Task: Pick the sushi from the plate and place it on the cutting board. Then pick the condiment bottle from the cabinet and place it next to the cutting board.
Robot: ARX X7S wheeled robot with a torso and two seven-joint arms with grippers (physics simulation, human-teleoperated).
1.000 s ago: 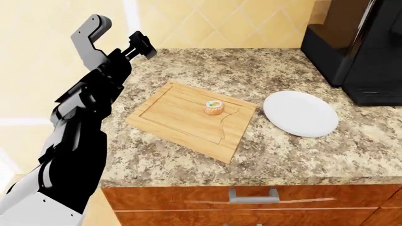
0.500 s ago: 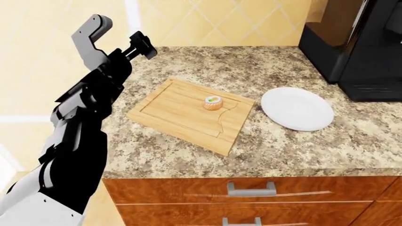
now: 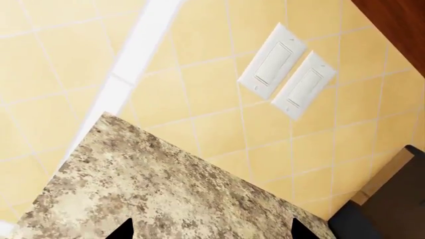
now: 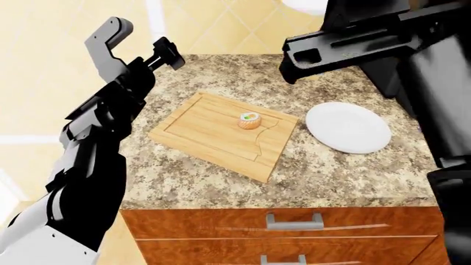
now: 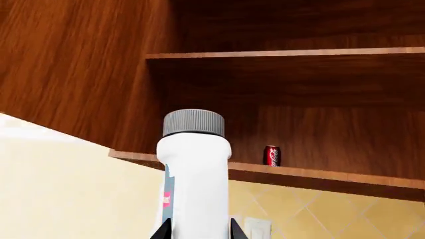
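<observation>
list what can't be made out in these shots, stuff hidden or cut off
- Condiment bottle: right wrist view, lower body cut off by the edge; label mostly out of view.
- Right claw: head view, hidden above the top edge; only the arm shows.
- Red can: right wrist view, too small to read.
- Left claw: head view, jaw gap too small to judge.

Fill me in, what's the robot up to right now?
The sushi already sits on the cutting board, and the plate beside it is bare. The right gripper now holds the condiment bottle upright in front of the open cabinet, where a red can stands on the shelf. The left gripper is raised at the counter's far left, holding nothing.
</observation>
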